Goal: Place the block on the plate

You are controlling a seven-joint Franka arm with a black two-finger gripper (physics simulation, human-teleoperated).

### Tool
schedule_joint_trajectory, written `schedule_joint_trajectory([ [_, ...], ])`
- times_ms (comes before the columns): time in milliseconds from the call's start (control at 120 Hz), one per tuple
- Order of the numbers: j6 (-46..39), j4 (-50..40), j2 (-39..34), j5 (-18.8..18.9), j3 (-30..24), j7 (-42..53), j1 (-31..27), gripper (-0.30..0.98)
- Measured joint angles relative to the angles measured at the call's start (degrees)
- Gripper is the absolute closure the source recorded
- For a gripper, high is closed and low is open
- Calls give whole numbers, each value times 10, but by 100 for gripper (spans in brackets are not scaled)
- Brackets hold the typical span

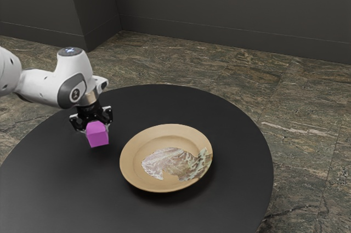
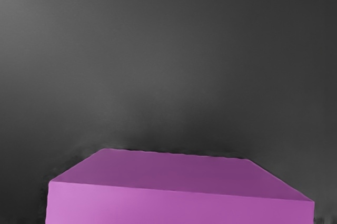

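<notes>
- One magenta block [image 1: 97,135] is pinched between the two fingers of the black end effector [image 1: 96,129], one finger at each side of it.
- Carrying appears to be the step in hand: the block is grasped and seems to be raised a little above the desk [image 1: 238,140], beside the plate [image 1: 129,162] but not over it.
- For the next move, the block should be kept high enough to clear the rim, carried toward the exterior view's right, and centred above the plate. It should then be lowered until supported and released gently.
- In the wrist view, the block is seen large and close at the lower edge, with dark desk surface beyond.
- Counted: one block, one tan plate with one patch of marbled pattern [image 1: 178,163], one white arm [image 1: 44,87] with one end effector, and one round black desk.
- Around the desk, one floor [image 1: 296,134] of brown, veined stone is shown, with dark grey walls [image 1: 230,3] behind.
</notes>
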State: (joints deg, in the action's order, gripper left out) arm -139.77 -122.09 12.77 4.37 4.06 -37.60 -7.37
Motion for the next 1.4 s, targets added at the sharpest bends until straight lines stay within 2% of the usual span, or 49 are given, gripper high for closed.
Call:
schedule_joint_trajectory([
  [258,5,-24,-73,-4,-3,-12,117,25],
  [367,7,-23,-69,-10,-3,-17,166,25],
  [508,5,-6,-27,-28,-3,-21,214,25],
  [617,3,2,-2,-37,-3,-24,218,24],
  [767,2,3,4,-42,-3,-25,219,12],
  [975,26,2,-59,-41,-12,-20,215,5],
  [1167,115,17,-120,-41,-21,43,207,2],
  [1400,266,168,-108,-45,-18,183,206,1],
])
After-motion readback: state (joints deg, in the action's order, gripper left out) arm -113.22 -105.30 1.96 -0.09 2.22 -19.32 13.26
